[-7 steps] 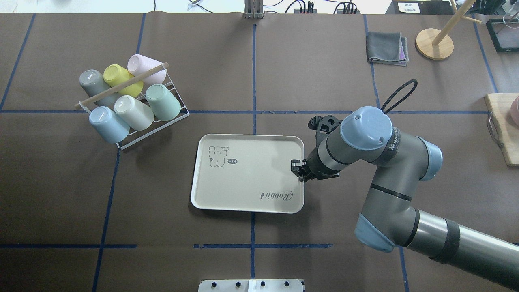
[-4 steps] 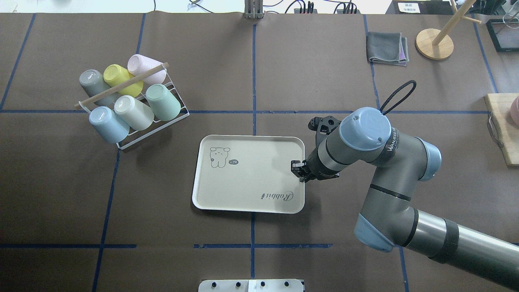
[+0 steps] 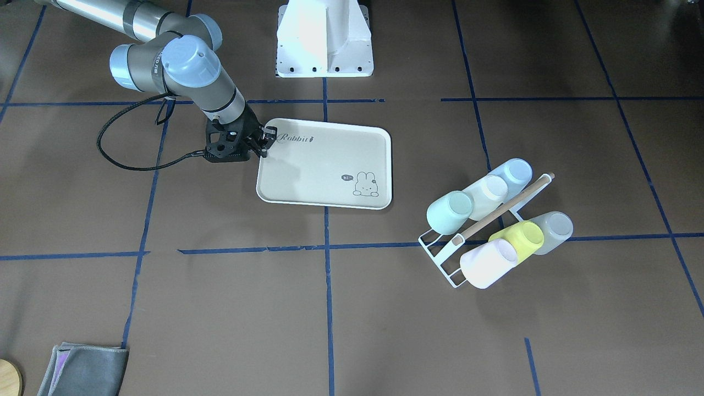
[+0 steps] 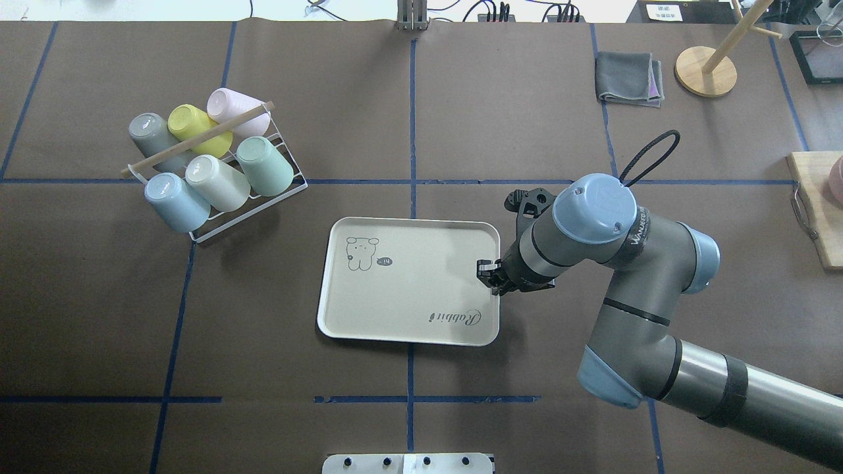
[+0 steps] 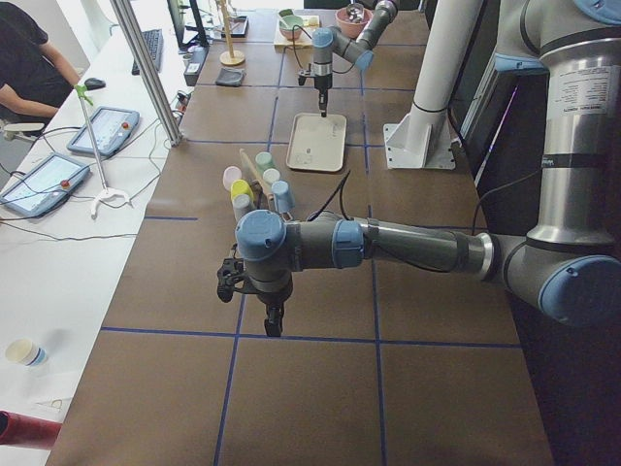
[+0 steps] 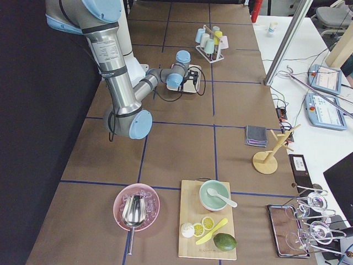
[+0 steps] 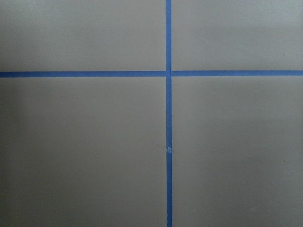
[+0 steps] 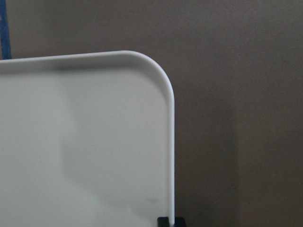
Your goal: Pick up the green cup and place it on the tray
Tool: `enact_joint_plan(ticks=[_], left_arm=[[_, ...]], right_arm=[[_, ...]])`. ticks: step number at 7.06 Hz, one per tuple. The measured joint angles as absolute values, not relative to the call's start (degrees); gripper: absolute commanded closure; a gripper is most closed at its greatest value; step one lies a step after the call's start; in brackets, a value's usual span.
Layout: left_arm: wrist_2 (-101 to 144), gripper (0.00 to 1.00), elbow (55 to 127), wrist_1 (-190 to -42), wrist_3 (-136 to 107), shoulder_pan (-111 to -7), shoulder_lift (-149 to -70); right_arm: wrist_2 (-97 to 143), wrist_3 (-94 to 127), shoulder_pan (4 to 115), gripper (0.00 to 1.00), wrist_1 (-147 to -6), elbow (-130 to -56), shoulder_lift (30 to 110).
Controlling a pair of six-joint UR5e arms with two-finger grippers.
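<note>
A: Surface and room?
B: The table (image 4: pixel 527 99) was covered in matte brown paper, gridded with blue tape lines (image 4: pixel 411 131). A white side bench (image 5: pixel 58 252) carrying control tablets (image 5: pixel 102 131) was seen alongside it. A folded grey cloth (image 4: pixel 629 78) and a round-based wooden peg stand (image 4: pixel 706 71) were noted at one far corner.
A: Task items?
B: The small mint-green plastic tumbler (image 4: pixel 265 166), smooth and slightly tapered, was found leaning in a white wire rack (image 4: pixel 290 187), at a row end beside a cream cup (image 4: pixel 216 182) and near a wooden dowel handle (image 4: pixel 197 138). It was well apart from the cream-white rectangular tray (image 4: pixel 408 309). That tray was held with its gripped end slightly off the paper, with rounded corners, a raised rim, "Rabbit" script and a bunny print.
A: Pincers?
B: The right gripper (image 4: pixel 489 274) was pinched on the tray's rim, on the short edge by the script. The left gripper (image 5: pixel 275 320) was held over bare paper by a tape crossing. Whether it was spread or pressed together could not be told.
</note>
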State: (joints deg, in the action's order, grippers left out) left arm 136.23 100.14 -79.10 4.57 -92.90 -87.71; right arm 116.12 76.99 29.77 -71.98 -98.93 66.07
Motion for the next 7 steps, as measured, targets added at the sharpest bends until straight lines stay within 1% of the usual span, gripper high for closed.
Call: enact_joint_plan(ticks=[1,2,3,4,5,7], left_arm=[[136.2,0.0,100.2,-79.1,4.6,-92.9,-87.7],[136.2,0.0,100.2,-79.0,4.6,-92.9,-87.7],[136.2,0.0,100.2,-79.0,4.6,-92.9,-87.7],[136.2,0.0,100.2,-79.1,4.7,-92.9,-87.7],[136.2,0.0,100.3,-79.1,4.8,-92.9,-87.7],[136.3,0.0,100.7,-79.2,4.7,-92.8,-87.8]], right_arm=[[116.1,77.0,29.8,0.93,-72.1,-98.9,66.1],[116.1,77.0,29.8,0.79,-72.1,-99.0,66.1],[116.2,77.0,29.9,0.58,-72.2,-99.0,66.2],[116.2,77.0,29.9,0.16,-72.4,-98.9,66.2],[116.0,77.0,29.9,0.01,-72.7,-99.0,66.2],[115.5,77.1,30.5,0.0,-73.2,-100.0,66.4]])
